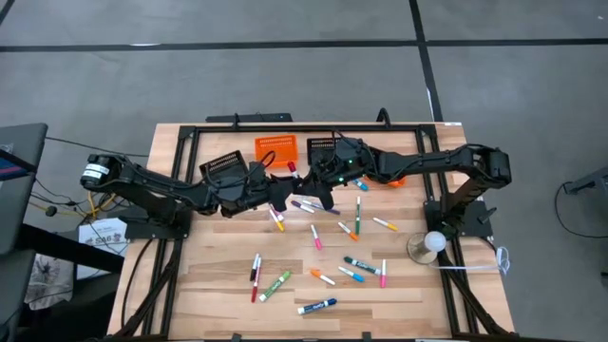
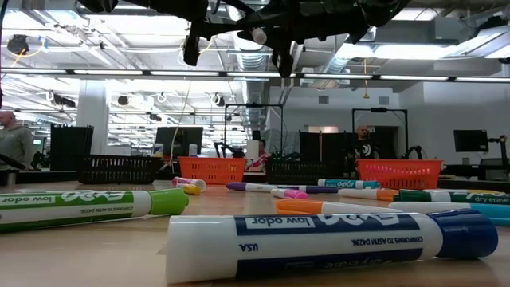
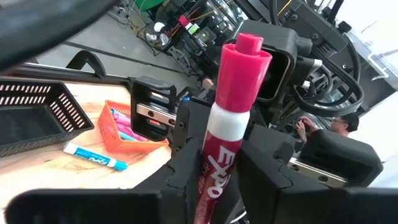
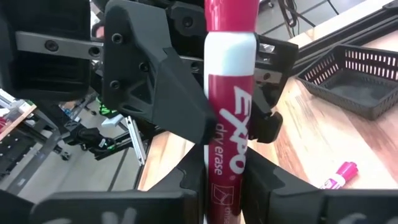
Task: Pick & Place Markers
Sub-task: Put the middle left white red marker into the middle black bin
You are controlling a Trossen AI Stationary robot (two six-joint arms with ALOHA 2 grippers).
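Left wrist view shows a fat pink dry-erase marker with a white middle and a pink cap standing up between the left gripper's two dark fingers. They don't press on its sides, so this claw isn't gripping the marker. White letters run down the marker's pink label. The cap end has a small round knob on top.

Right wrist view shows the same marker, with white letters on its pink label. It stands between the right gripper's dark fingers too, and they squeeze it from both sides. So only the right claw holds this one pen now.

From above, the two dark arms meet over the back middle of the light wooden table. The held marker is up in the air there, just in front of an orange mesh basket and two black mesh baskets.

Many other short markers lie flat and spread out on the wood, pink, green, blue, orange and red. In the low view a big white marker with a blue cap lies closest, and a white one with a green cap lies beside it.
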